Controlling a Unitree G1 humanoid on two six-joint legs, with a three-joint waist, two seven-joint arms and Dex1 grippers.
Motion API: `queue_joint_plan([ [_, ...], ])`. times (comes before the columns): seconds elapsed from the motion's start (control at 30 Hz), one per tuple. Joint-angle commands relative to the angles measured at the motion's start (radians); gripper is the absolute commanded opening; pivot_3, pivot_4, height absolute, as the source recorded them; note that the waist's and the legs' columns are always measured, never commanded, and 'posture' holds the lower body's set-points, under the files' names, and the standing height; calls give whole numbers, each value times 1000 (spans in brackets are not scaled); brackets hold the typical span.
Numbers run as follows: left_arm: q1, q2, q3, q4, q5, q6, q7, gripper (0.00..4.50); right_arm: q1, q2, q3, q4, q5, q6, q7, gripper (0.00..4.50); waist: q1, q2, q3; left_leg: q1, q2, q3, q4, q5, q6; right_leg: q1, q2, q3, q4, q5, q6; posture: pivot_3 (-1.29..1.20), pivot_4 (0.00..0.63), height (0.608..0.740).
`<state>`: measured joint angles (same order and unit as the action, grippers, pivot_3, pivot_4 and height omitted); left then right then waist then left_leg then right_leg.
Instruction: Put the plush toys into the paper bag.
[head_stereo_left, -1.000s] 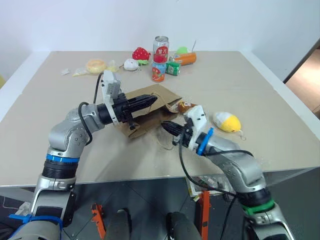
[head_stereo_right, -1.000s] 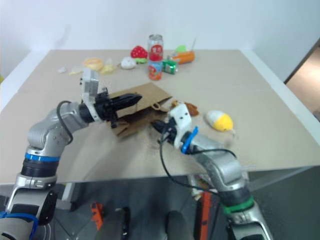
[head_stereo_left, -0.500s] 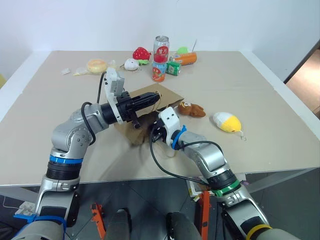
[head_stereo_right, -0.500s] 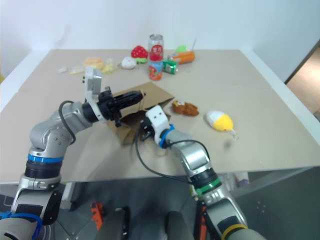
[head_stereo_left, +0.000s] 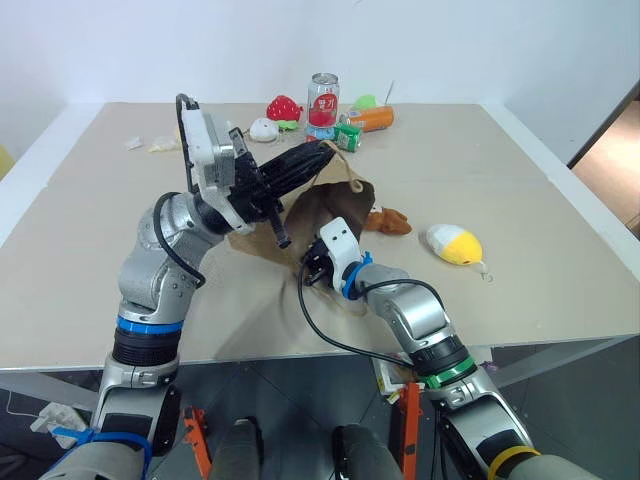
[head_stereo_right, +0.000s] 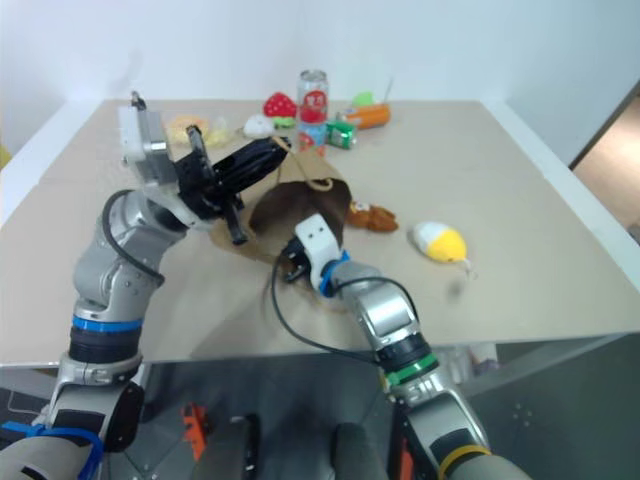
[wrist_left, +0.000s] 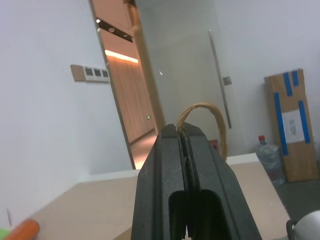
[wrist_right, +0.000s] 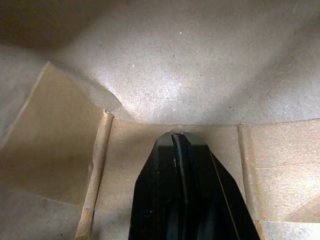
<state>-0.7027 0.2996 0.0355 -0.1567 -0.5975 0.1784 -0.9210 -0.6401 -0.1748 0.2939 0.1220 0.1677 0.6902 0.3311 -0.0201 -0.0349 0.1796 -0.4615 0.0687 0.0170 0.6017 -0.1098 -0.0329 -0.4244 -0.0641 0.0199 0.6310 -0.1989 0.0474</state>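
The broad beige table (head_stereo_left: 520, 180) has wide bare stretches on its left and near sides, its right edge well apart from the work. Near the middle, the brown paper bag (head_stereo_left: 318, 205), stiff and creased, is lifted at one side with its dark mouth gaping toward the robot. The left gripper (head_stereo_left: 322, 152), fingers pressed together, pinches a thin twisted-paper handle (wrist_left: 204, 112) high over the bag. The right gripper (head_stereo_left: 308, 272), fingers also pressed together and holding nothing, pokes into the bag's mouth against the folded paper bottom (wrist_right: 165, 80). Just beside the bag lies the fuzzy brown bear (head_stereo_left: 385, 219); farther right, apart, the smooth rounded yellow-and-white egg toy (head_stereo_left: 453, 244). Cans (head_stereo_left: 321, 98) cluster by the far edge
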Motion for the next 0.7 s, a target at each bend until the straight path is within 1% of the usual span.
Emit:
queue_joint_plan([
  [0.03,22,18,-13,8,41,-77,-46,0,8,-4,-25,17,-21,23,1,72,0,0,0,0,0,0,0,0,0,0,0,0,0,0,0,0,150,740],
  [0.1,43,27,-21,35,61,-90,-65,0,5,1,-48,5,3,18,12,72,0,0,0,0,0,0,0,0,0,0,0,0,0,0,0,0,150,740],
  [0.2,84,49,-39,80,94,-119,-107,0,13,8,-117,-78,98,26,77,72,0,0,0,0,0,0,0,0,0,0,0,0,0,0,0,0,150,740],
  [0.33,132,67,-37,126,105,-145,-145,0,64,-46,-194,-267,233,65,194,72,0,0,0,-1,0,0,0,0,0,-1,0,0,0,0,0,0,150,740],
  [0.4,131,63,-32,134,102,-149,-145,0,85,-68,-214,-318,263,81,219,72,-1,1,0,-1,0,0,-1,0,0,-2,0,0,0,-1,1,0,150,740],
  [0.53,118,53,-19,142,84,-145,-134,0,151,-146,-274,-448,329,111,265,72,0,1,0,-1,0,0,-2,0,0,-2,0,0,0,-2,1,0,150,740],
  [0.63,116,52,-17,137,79,-143,-133,0,194,-219,-364,-499,355,90,301,72,2,1,0,-1,0,0,-2,0,0,-2,0,0,0,-2,1,0,150,740],
  [0.67,117,51,-17,133,77,-141,-131,0,195,-241,-400,-486,344,88,286,324,1,1,0,-1,0,0,-2,0,0,-2,0,0,0,-2,1,0,150,740],
  [0.7,118,50,-16,129,75,-140,-130,0,184,-253,-443,-456,346,102,257,678,2,1,1,-1,0,0,-1,0,0,-2,0,0,0,-2,1,0,150,740],
])
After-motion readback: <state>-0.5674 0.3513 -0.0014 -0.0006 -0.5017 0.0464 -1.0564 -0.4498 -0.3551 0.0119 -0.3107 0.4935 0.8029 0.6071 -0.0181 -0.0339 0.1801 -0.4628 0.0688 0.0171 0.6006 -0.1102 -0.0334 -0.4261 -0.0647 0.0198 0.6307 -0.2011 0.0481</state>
